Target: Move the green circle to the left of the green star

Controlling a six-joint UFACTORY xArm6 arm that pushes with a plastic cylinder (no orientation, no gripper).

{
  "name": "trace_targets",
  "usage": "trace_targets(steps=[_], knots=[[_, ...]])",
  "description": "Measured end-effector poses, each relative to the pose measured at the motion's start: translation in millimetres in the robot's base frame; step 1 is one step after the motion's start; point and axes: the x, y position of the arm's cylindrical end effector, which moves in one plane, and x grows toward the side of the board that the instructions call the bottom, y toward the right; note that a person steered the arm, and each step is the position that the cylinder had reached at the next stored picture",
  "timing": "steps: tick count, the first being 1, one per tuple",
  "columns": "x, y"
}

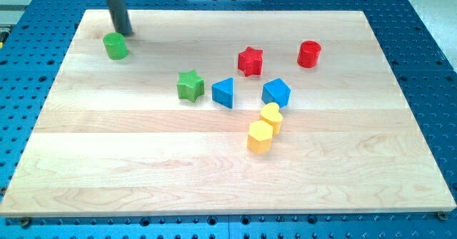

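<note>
The green circle [115, 46] sits near the board's top left corner. The green star [190, 85] lies nearer the board's middle, to the right of and below the circle. My tip [126, 33] stands just above and to the right of the green circle, very close to it or touching its upper right edge. The dark rod rises from the tip to the view's top.
A blue triangle [223, 92] lies just right of the green star. A red star [250, 60], a red cylinder [309, 54], a blue pentagon-like block [276, 93], a yellow heart [270, 115] and a yellow hexagon [260, 136] lie further right. The wooden board [107, 168] rests on a blue perforated table.
</note>
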Motion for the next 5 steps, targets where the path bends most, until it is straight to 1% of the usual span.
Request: trace_targets(steps=[1, 2, 3, 4, 5], knots=[[71.5, 76.0], [81.8, 121.5], [36.8, 95.8], [39.9, -1.1], [57.7, -4.7]])
